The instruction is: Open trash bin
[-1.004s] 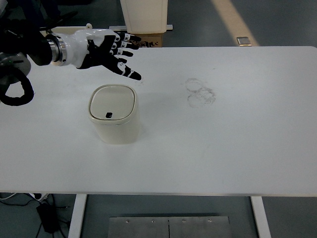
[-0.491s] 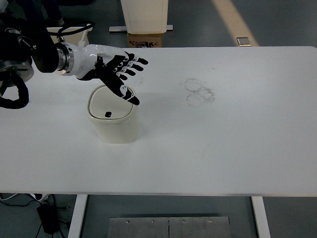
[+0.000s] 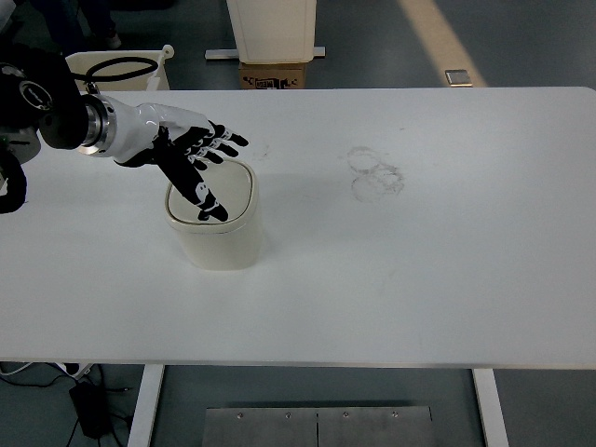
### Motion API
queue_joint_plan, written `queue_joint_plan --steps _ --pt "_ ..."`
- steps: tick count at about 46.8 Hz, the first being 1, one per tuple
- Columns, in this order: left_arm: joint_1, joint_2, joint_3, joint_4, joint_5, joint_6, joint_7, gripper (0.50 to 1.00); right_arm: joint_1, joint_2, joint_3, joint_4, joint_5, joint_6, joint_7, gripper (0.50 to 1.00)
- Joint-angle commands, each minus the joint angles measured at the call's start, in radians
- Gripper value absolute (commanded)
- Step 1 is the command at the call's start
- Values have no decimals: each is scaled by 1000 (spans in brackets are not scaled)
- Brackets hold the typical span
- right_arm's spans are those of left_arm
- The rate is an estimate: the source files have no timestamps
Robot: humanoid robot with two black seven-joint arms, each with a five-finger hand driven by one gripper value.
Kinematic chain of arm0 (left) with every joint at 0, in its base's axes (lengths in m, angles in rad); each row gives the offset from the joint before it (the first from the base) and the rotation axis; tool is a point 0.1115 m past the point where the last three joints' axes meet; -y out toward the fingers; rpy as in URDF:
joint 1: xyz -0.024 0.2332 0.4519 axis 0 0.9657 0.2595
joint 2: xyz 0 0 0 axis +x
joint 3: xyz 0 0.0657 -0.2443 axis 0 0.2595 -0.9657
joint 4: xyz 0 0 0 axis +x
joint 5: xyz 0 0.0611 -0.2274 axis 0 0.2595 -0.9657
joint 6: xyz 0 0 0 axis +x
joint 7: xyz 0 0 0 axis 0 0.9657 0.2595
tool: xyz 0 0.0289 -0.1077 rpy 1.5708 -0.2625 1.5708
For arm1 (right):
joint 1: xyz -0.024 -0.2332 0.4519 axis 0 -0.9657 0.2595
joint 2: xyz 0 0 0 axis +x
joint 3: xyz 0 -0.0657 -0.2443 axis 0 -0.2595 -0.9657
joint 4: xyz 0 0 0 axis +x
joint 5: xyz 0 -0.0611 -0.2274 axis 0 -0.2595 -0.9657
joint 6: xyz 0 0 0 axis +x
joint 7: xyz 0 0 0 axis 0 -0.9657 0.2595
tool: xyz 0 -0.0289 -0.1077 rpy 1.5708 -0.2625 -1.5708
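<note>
The left hand (image 3: 191, 154) is out over the trash bin (image 3: 215, 228), palm turned down, fingers (image 3: 222, 144) spread wide and holding nothing. The thumb stretches down across the lid (image 3: 233, 191), its black tip sitting right over the small dark button near the lid's front edge; whether it actually presses there, I can't tell from here. The other four fingers fan out toward the far side, past the bin's back rim.

The bin itself is a cream, rounded-square tub standing upright on the left half of the white table (image 3: 419, 279), set well in from the near edge. Its lid lies flat and closed, flush with the rim all round as far as the hand lets me see.

The black forearm comes in from the left edge, with a silver wrist ring where the white back of the hand begins. No sign of the right arm anywhere.

Over to the right of the bin, well apart from it, faint grey ring marks (image 3: 375, 174) smudge the tabletop. Beyond the far edge of the table a tall white container (image 3: 272, 28) stands on the floor, a cardboard box (image 3: 274, 74) just in front of it.
</note>
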Motion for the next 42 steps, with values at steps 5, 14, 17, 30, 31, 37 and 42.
queue_joint_plan --steps 5,14,17,30,31,37,42 --pt "9 -16 7 0 0 -1 -1 1000 0 0 0 0 0 0 1 991" --pt "30 -32 13 0 0 1 0 1000 0 0 0 0 0 0 0 991" --pt "49 -35 17 0 0 2 -1 1000 0 0 0 0 0 0 0 991" --pt "69 -42 30 0 0 11 -1 1000 0 0 0 0 0 0 1 991" --pt "69 -42 30 0 0 11 -1 1000 0 0 0 0 0 0 1 991" --pt "75 -42 30 0 0 13 -1 1000 0 0 0 0 0 0 0 991" --pt "78 -42 30 0 0 16 -1 1000 0 0 0 0 0 0 0 991"
